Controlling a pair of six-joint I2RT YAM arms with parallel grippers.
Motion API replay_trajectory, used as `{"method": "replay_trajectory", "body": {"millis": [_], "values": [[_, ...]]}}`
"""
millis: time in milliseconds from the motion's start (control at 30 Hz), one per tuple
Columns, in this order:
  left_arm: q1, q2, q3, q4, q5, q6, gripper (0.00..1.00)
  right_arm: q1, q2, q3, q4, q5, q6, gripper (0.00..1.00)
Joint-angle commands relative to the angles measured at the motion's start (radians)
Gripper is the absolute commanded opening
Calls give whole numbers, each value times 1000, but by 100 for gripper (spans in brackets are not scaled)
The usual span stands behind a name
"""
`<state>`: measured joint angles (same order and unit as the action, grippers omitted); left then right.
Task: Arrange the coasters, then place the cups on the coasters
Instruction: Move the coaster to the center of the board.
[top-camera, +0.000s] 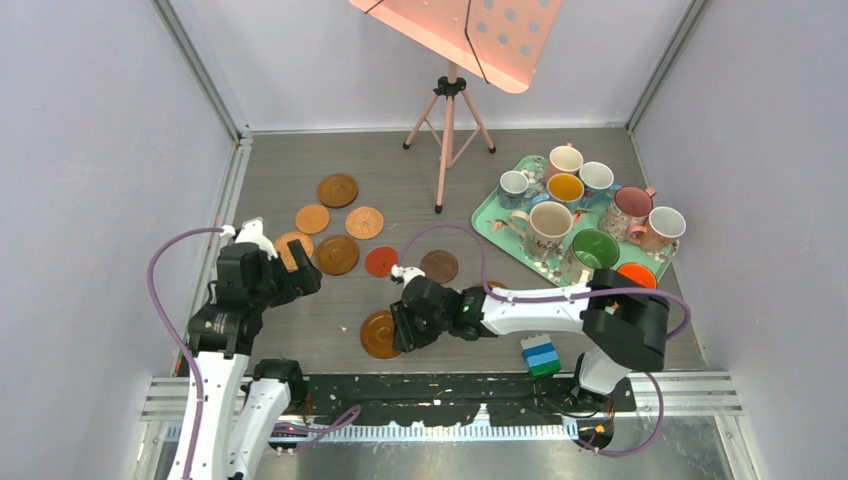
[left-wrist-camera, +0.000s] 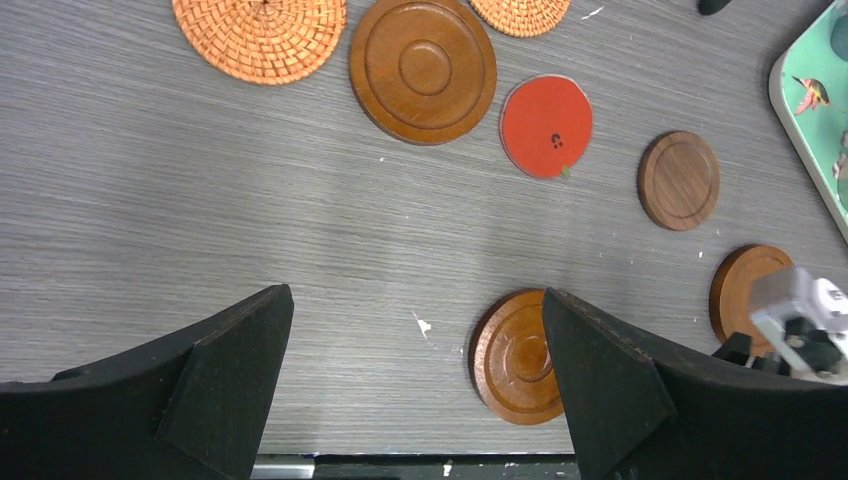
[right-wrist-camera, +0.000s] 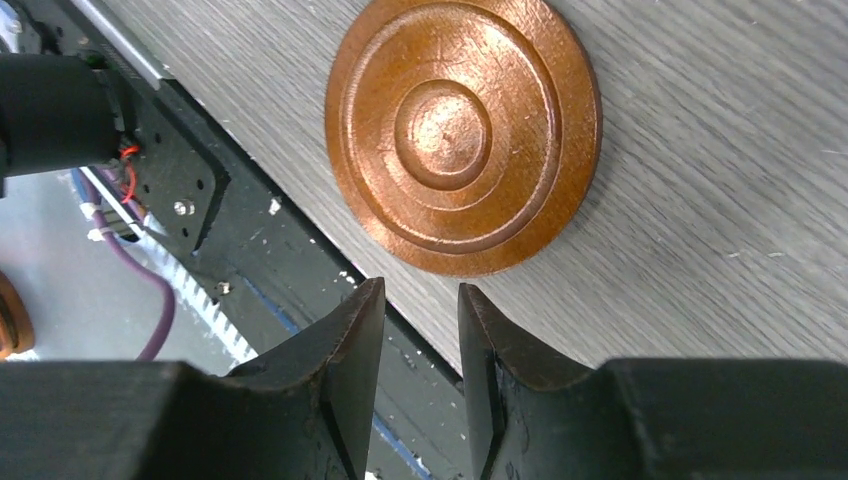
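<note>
You're looking at a grooved coaster (right-wrist-camera: 465, 130) of glossy, polished reddish wood, lightly scratched, on a matt grey wood-grain table (right-wrist-camera: 720, 250). At 11 o'clock from it, the woven coaster (left-wrist-camera: 260, 35) looks like rough wicker. The red coaster (left-wrist-camera: 546, 125) is smooth and matt. The cups (top-camera: 548, 236) gleam like glazed ceramic.

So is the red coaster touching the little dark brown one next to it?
Apart. The left wrist view shows a strip of bare grey table between the red coaster and the dark brown coaster.
</note>
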<state>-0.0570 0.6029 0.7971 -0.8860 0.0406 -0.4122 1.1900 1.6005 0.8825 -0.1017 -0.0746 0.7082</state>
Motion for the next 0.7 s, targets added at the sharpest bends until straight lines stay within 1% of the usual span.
{"method": "replay_trajectory", "body": {"millis": [0, 100, 233, 267, 433, 567, 667], "values": [[-4, -14, 14, 5, -34, -5, 99, 5, 58, 20, 83, 2, 15, 40], [-3, -11, 17, 3, -34, -4, 99, 5, 116, 54, 96, 6, 22, 40], [-3, -7, 19, 2, -34, -4, 99, 5, 205, 122, 156, 19, 22, 40], [-3, -8, 19, 1, -61, -4, 99, 5, 221, 136, 156, 25, 17, 40], [-2, -21, 21, -6, -87, -4, 99, 5, 325, 235, 161, 32, -5, 40], [-3, -29, 21, -10, -107, -4, 99, 5, 369, 293, 163, 31, -32, 40], [-2, -24, 23, -15, -120, -5, 100, 4, 369, 316, 156, 31, -59, 41]]}}
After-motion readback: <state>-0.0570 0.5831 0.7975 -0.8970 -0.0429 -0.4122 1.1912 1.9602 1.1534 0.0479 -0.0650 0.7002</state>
